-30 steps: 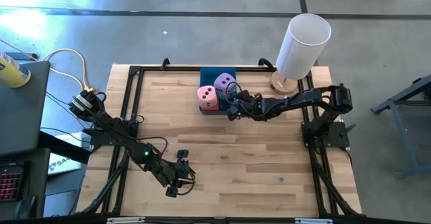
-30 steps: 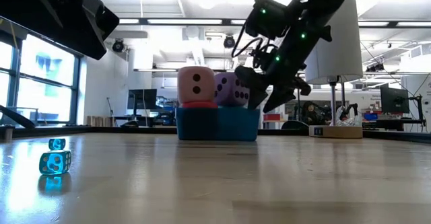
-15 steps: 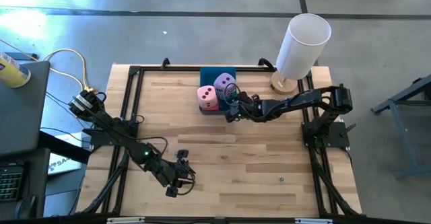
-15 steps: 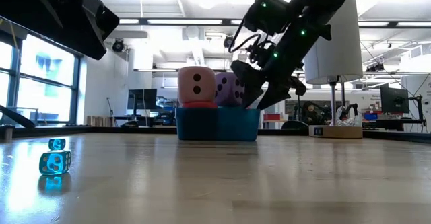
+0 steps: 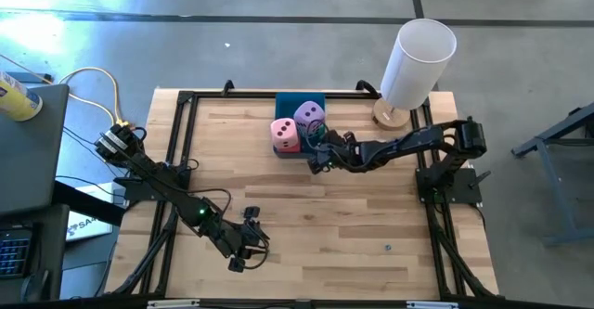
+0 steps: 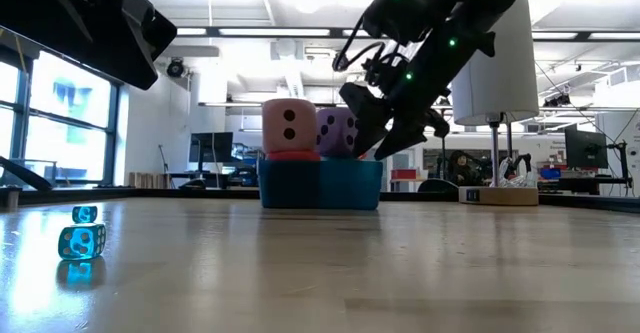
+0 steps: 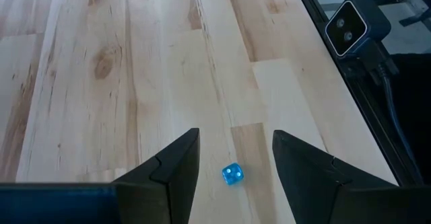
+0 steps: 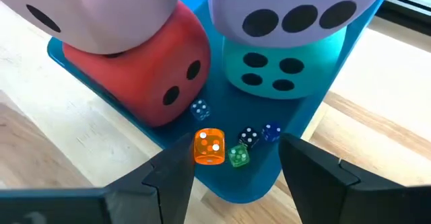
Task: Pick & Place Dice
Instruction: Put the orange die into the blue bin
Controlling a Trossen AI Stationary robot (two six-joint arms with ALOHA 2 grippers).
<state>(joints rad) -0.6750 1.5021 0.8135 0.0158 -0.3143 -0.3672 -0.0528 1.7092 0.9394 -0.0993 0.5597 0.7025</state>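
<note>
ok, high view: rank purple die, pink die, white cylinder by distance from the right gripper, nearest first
From the right gripper, at the blue tray's near corner:
1. Purple die, in the tray just beyond it.
2. Pink die, on the tray's left side, only slightly farther.
3. White cylinder, at the far right corner.

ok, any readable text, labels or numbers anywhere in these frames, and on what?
"SA": start of a word on the white sheet on the floor by the table's left edge; the rest is hidden.
Yellow object at the far left of the high view: print too blurred to read.
Room signs behind the table, low view: too small to read.
Dice: pips only, no digits; the pink die shows two to the low camera.
</note>
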